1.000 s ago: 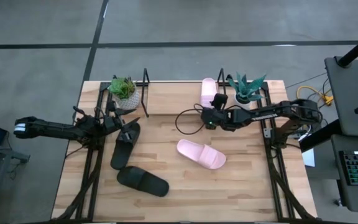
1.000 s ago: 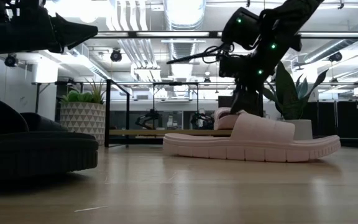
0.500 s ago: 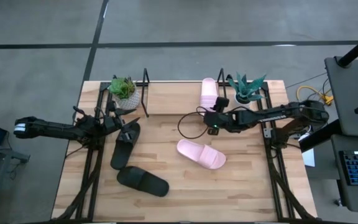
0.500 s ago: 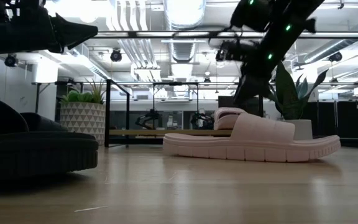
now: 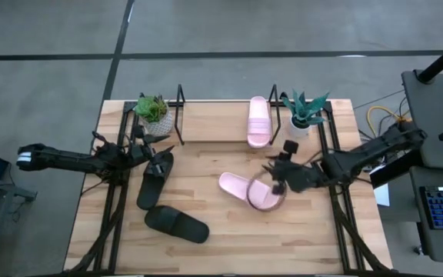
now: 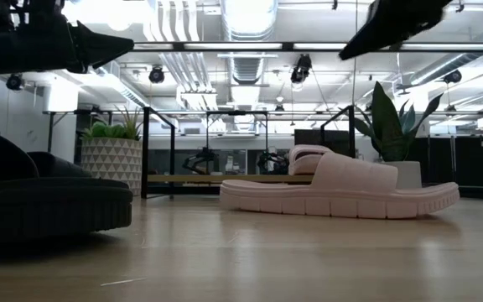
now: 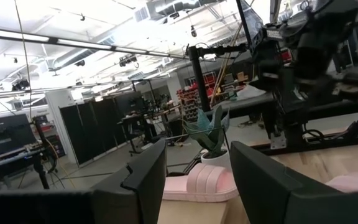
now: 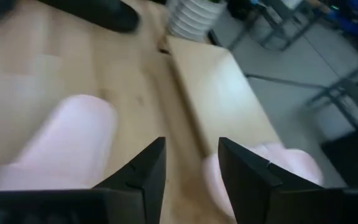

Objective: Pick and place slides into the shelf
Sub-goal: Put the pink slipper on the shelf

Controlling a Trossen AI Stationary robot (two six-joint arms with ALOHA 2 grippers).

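One pale pink slide [image 5: 258, 121] lies in the shelf [image 5: 181, 115], near its right end frame. The second pink slide [image 5: 244, 188] lies sole-down mid-table and also fills the low view [image 6: 342, 189]. Two black slides lie on the table's left side, one [image 5: 154, 178] beside my left gripper and one [image 5: 177, 223] nearer the near edge. My right gripper [image 5: 277, 183] hovers open over the right end of the mid-table pink slide [image 8: 61, 143]. My left gripper [image 5: 157, 156] hangs open above the farther black slide's far end [image 6: 40, 201].
Two potted plants stand by the shelf's ends, a left one [image 5: 152, 109] and a right one [image 5: 306, 108]. A dark cable loop [image 5: 268, 201] hangs from the right arm over the pink slide. Black frame rails [image 5: 114, 208] run along both table sides.
My right gripper has drawn back from the shelf, moving toward the table's near edge, and now hangs over the pink slide on the table. Its cable loop has swung along with it. The slides and my left arm have stayed put.
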